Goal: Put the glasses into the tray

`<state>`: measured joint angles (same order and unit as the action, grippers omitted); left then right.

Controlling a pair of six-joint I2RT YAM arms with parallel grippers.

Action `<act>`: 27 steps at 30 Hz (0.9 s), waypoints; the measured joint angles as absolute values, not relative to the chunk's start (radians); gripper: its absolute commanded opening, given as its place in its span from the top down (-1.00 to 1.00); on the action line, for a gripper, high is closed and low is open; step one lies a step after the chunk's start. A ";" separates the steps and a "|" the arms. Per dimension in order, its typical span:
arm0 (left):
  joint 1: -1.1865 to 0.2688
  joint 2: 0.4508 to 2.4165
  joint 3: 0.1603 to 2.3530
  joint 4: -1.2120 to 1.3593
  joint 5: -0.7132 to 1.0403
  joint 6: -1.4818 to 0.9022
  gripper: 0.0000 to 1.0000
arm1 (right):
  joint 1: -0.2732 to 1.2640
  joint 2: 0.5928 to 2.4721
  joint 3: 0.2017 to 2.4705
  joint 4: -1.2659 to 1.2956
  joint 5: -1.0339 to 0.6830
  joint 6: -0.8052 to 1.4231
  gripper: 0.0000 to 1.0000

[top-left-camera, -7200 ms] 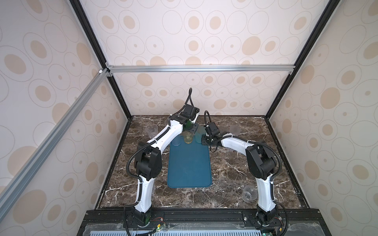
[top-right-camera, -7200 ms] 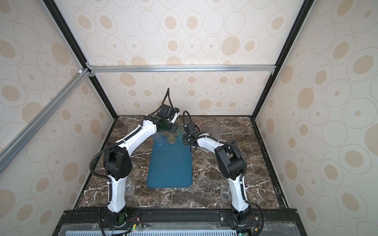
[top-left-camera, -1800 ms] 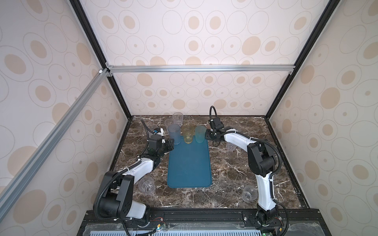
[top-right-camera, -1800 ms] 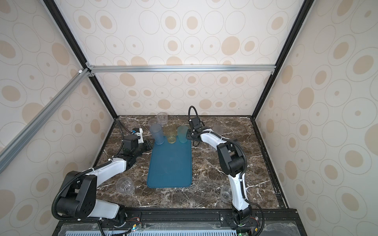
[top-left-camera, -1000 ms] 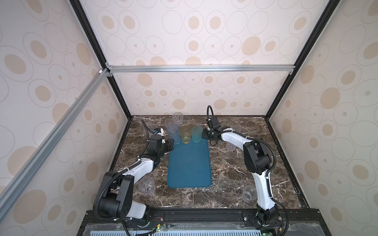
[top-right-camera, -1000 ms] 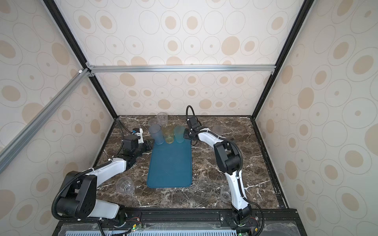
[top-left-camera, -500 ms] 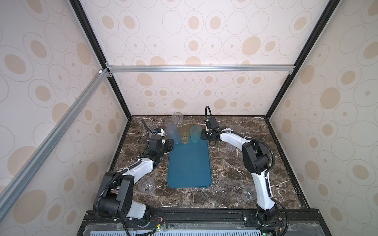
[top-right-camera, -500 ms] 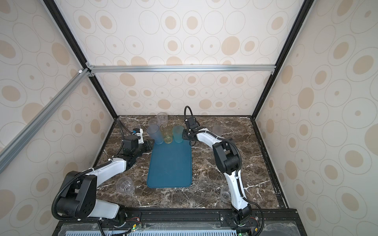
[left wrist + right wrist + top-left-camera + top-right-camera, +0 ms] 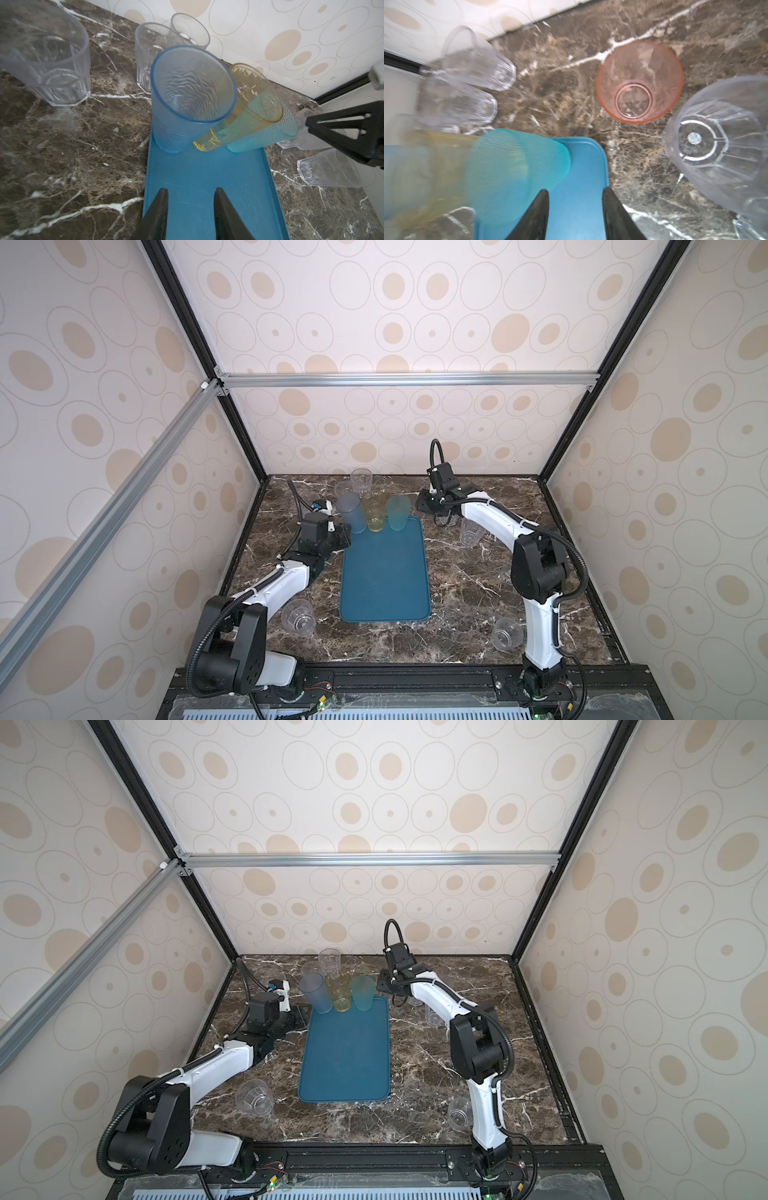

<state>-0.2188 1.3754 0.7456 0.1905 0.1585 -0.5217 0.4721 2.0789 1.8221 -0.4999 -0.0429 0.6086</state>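
Note:
The teal-blue tray [image 9: 384,572] [image 9: 345,1052] lies in the middle of the marble table. At its far end stand three glasses in a row: frosted blue [image 9: 349,512] [image 9: 187,97], yellow [image 9: 374,512] [image 9: 209,143] and teal-green [image 9: 398,512] [image 9: 512,170]. My left gripper [image 9: 345,538] [image 9: 190,191] hovers open over the tray's left rim, just short of the blue glass, with nothing between its fingers. Over the tray's far right corner my right gripper [image 9: 422,506] [image 9: 575,191] stands open and empty, its left finger next to the teal-green glass.
Clear glasses stand behind the tray [image 9: 360,481] [image 9: 343,489], far left of the blue one [image 9: 45,60], beside the right arm [image 9: 471,533], and near the front at left [image 9: 297,616] and right [image 9: 506,634]. A pink glass [image 9: 639,83] and a clear one [image 9: 720,143] sit right of the tray's corner.
My right gripper has edged slightly right and back, away from the teal-green glass. The left arm has stayed put.

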 measured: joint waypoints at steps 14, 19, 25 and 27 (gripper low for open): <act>-0.323 1.429 1.093 -0.026 0.022 -0.333 0.19 | 0.494 2.313 2.222 -0.713 -0.131 0.582 0.00; -0.368 1.508 1.167 -0.067 0.017 -0.301 0.19 | 0.506 2.377 2.241 -0.779 -0.115 0.559 0.07; -0.392 1.549 1.184 -0.096 0.020 -0.289 0.19 | 0.509 2.386 2.265 -0.834 -0.063 0.523 0.30; -0.393 1.549 1.184 -0.097 0.020 -0.288 0.18 | 0.509 2.386 2.268 -0.848 -0.045 0.507 0.38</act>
<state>-0.3935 1.5490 1.1835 -0.0967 0.0200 -0.2878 0.5095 2.3863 2.2684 -0.8478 -0.0452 0.5068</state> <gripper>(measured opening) 0.406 0.337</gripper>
